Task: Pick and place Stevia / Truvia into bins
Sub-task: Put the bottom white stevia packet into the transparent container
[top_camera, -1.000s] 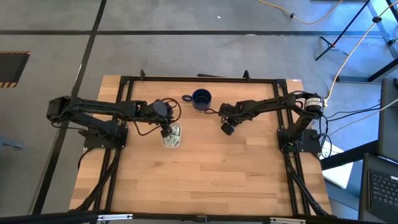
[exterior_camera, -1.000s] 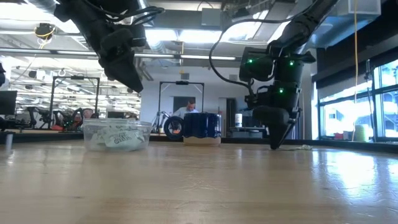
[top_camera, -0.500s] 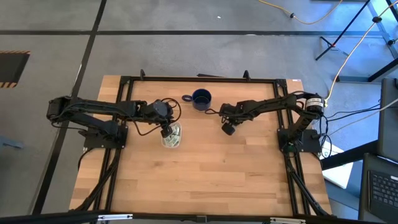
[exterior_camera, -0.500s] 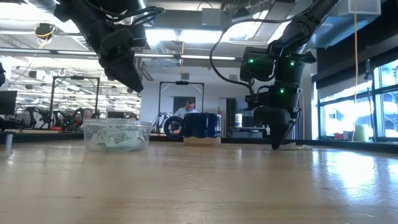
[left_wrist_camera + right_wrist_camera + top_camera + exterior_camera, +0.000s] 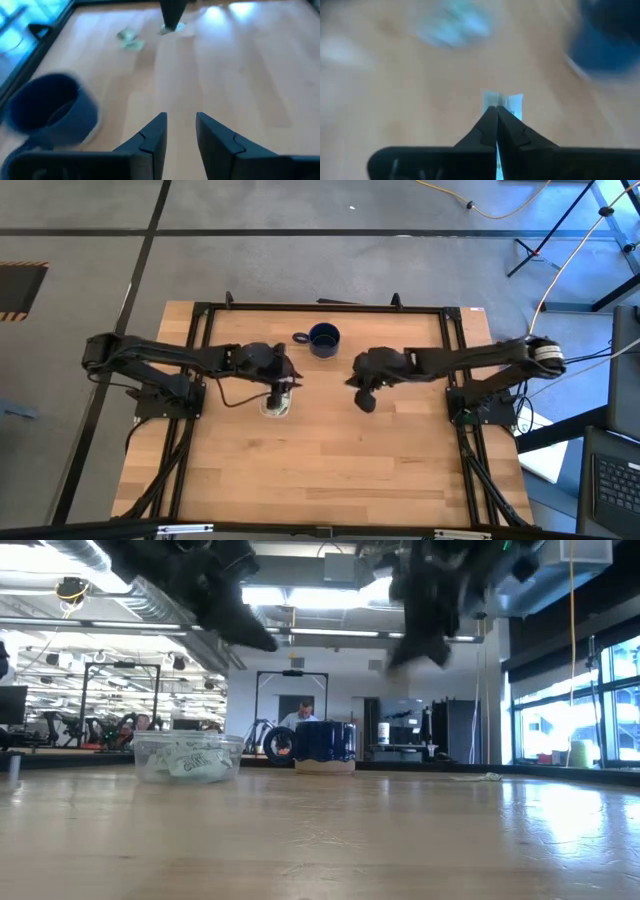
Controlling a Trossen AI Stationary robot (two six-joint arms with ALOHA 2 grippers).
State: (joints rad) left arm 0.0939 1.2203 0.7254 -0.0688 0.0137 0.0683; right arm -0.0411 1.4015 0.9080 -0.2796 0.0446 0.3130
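Lifted off the table since half a second before: right gripper, pinched on one Stevia sachet, right of the clear bin. Held sachets already. Hovered above it: left gripper, slightly parted, empty.

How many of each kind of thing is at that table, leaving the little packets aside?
Blue mug: 1
Clear tub: 1
Robot arms: 2, left claw above the tub, right claw pinching one packet
Total: 4
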